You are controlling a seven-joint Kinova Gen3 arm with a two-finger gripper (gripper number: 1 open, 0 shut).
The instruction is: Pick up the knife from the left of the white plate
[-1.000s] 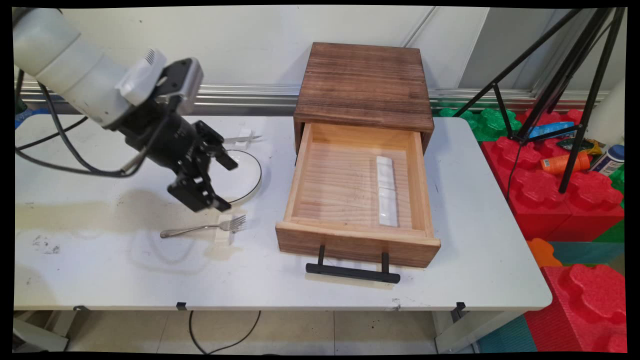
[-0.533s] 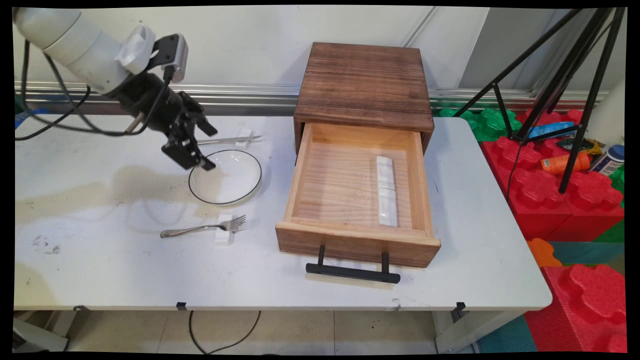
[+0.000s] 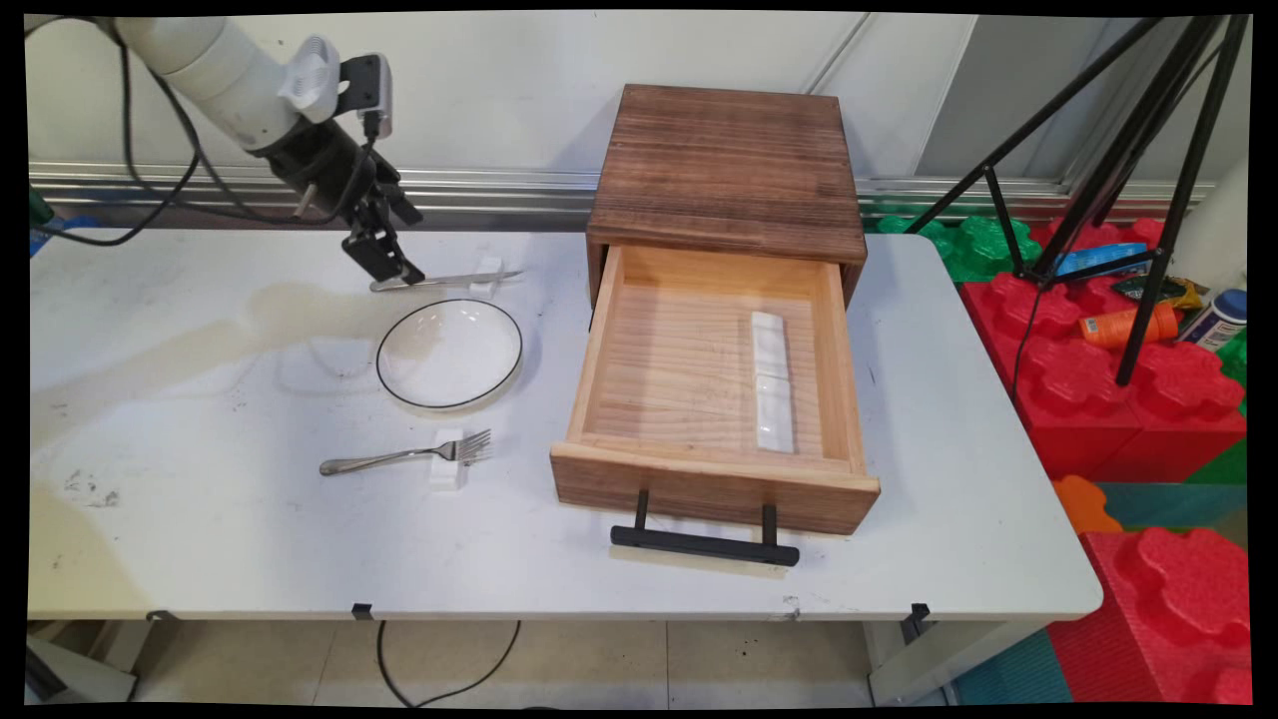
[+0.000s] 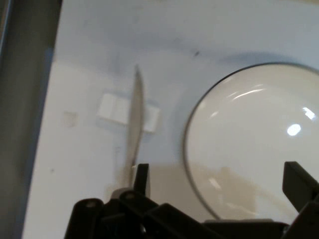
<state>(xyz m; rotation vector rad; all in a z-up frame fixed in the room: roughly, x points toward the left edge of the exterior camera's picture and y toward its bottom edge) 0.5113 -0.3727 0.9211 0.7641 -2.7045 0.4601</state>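
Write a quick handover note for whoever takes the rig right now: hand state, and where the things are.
Hand: open, well above the handle end of the knife.
Knife: lies across a small white rest, behind the plate.
Fork: on its own white rest, in front of the plate.
Drawer: pulled open, a white tray inside.
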